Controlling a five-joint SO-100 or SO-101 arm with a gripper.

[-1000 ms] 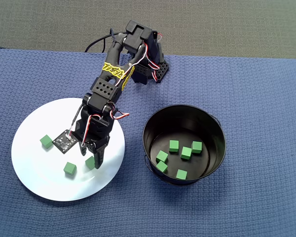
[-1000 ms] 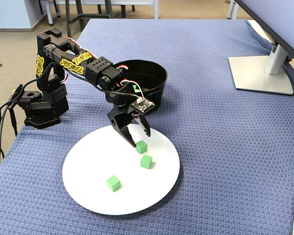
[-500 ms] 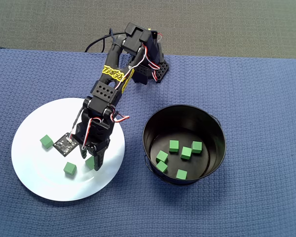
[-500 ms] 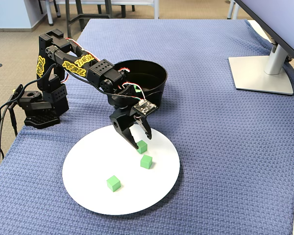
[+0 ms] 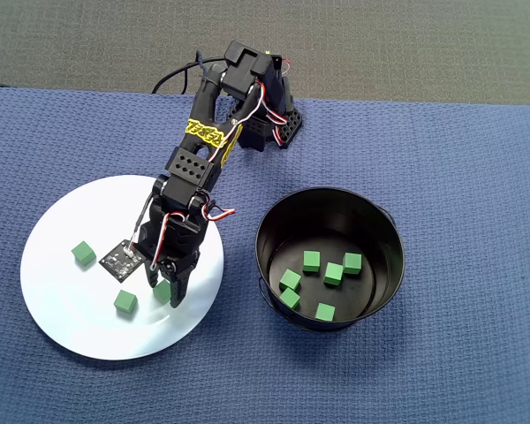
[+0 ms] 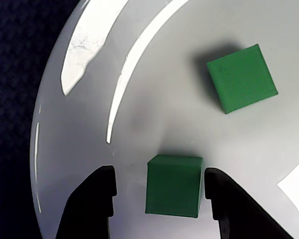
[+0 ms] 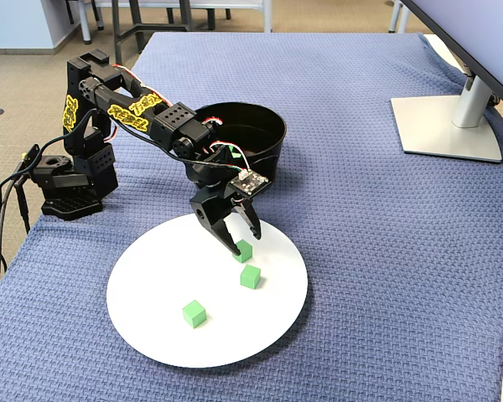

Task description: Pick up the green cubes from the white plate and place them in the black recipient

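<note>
Grasping step: hand (image 6: 159, 191) open, fingers straddling a cube (image 6: 173, 185) on the plate (image 6: 154, 74). Next, I judge, close, lift, carry to the pot (image 5: 329, 258).

Three green cubes (image 7: 250, 276) lie on the white plate (image 7: 151, 293); the gripper (image 7: 246, 239) straddles the one nearest the black recipient (image 7: 264, 138).

Green cubes (image 6: 174, 185), white plate (image 5: 62, 309), black pot (image 5: 384, 231)
</note>
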